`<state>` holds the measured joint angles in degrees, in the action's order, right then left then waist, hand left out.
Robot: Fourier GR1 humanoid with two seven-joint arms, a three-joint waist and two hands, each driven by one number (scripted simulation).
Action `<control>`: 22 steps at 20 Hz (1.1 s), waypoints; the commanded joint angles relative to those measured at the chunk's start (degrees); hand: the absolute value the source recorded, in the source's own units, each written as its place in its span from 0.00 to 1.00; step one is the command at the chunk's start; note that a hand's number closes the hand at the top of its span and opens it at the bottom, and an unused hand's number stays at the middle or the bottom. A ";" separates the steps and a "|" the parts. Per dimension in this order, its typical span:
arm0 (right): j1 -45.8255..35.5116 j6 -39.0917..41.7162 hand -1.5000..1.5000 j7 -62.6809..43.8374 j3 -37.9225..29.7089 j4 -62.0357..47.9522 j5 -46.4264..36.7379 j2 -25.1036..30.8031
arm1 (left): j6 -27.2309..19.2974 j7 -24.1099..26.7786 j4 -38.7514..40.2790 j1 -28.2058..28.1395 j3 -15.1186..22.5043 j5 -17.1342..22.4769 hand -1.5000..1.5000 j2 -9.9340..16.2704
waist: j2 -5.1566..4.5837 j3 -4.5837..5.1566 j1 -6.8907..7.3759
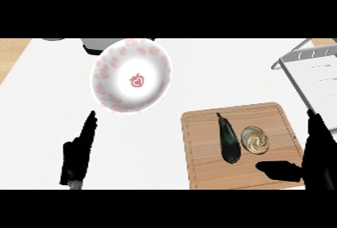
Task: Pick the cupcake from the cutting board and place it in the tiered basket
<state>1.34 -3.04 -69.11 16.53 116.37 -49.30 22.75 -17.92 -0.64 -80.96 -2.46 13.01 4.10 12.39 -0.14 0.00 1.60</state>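
Head view: the cupcake (255, 140) sits on the wooden cutting board (204, 169) at about 4 o'clock, just beside a dark eggplant (229, 141). The right hand (317, 160) hangs open around it, thumb below, not touching. The left hand (79, 153) rests open at 8 o'clock. The tiered basket (306, 73) is at 2 o'clock, a patterned plate (132, 75) at 11 on the tabletop (39, 98).

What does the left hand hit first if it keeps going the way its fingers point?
Probably the plate. The left hand points up the counter, slightly rightward, with bare counter up to the plate's lower-left rim. Height is unclear; it might pass just left of it.
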 commanded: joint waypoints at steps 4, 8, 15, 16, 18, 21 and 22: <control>-6.58 9.38 0.00 -12.97 1.35 -7.75 -2.66 -7.84 | 1.62 1.02 2.03 -0.88 -1.54 0.94 0.50 0.72 | -0.03 0.12 -0.71; -8.65 11.10 0.00 -12.24 1.13 -7.91 -4.04 -11.72 | 0.22 -0.05 0.01 -2.39 -0.64 0.01 0.50 -0.77 | 0.15 0.05 -1.11; -11.78 17.56 0.00 -12.37 -2.63 -14.32 -4.69 -15.81 | -1.22 0.42 0.98 -2.45 -0.32 -1.84 0.50 -1.53 | 0.15 0.09 -1.30; -12.33 18.12 0.00 -12.35 -3.26 -16.22 -4.31 -16.87 | -0.94 -0.29 1.46 -0.96 -0.71 -1.44 0.50 -1.67 | 0.05 0.10 -1.31; -12.82 18.90 0.00 -11.77 -5.45 -18.49 -3.79 -17.64 | 1.71 -1.44 -1.83 -2.57 -2.30 0.36 0.50 1.57 | 0.10 0.07 -0.83; -13.09 19.26 0.00 -9.96 -7.31 -20.45 -3.78 -18.75 | 1.05 -2.01 0.89 -0.78 -2.15 -0.11 0.50 -0.03 | 0.02 0.05 -1.40; -14.95 19.35 0.00 -11.45 -7.17 -20.39 -5.10 -20.24 | 0.79 -0.54 1.56 -0.90 -1.93 -0.46 0.50 -0.82 | 0.06 0.07 -1.36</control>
<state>-9.77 10.31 -68.05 10.41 97.98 -53.68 5.45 -17.36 -0.09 -81.57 -4.24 11.61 3.48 11.91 0.13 -0.15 0.39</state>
